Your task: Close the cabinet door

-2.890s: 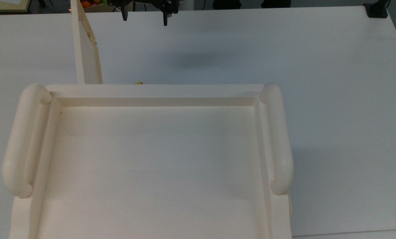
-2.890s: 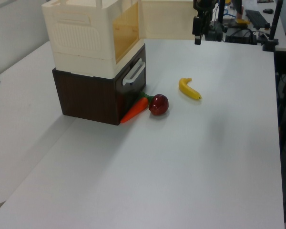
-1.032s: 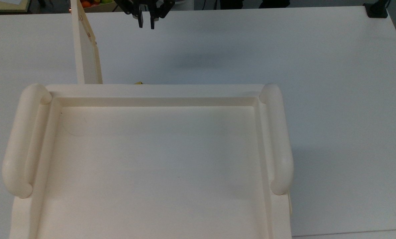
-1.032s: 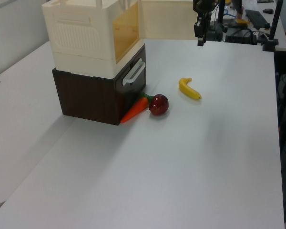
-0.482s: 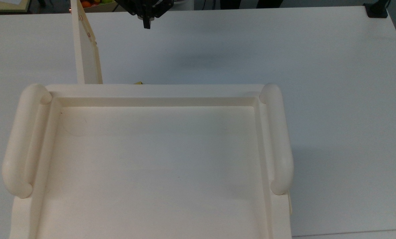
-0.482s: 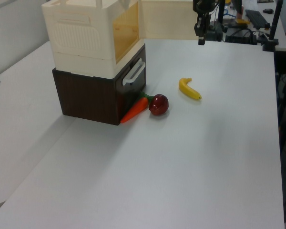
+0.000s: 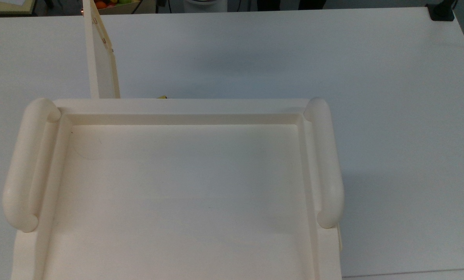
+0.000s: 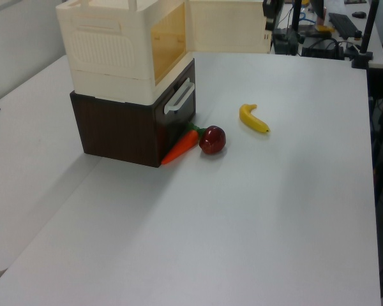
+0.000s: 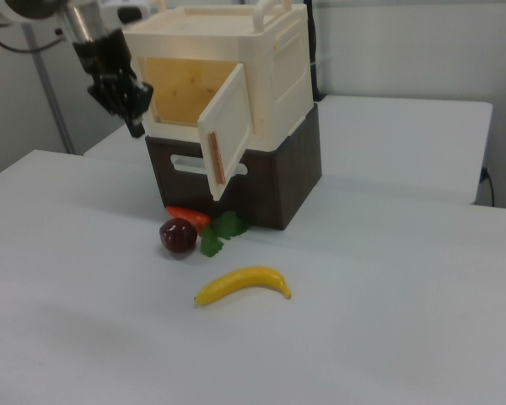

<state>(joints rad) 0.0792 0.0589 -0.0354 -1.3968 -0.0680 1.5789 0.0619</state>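
Gripper [image 9: 135, 126] pinched together, empty, has moved out past the cabinet door [image 9: 229, 140]'s free edge; door wide open, push pending.

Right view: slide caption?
Gripper beside the open cabinet door; banana, apple and carrot on the table.

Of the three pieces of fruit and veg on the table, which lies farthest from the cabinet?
The banana, yellow and alone on the open table; the carrot and red apple sit by the cabinet base.

Matt cream plastic cabinet [image 9: 270, 59], dark wood-grain base [image 9: 278, 181], smooth white table [image 9: 388, 321]
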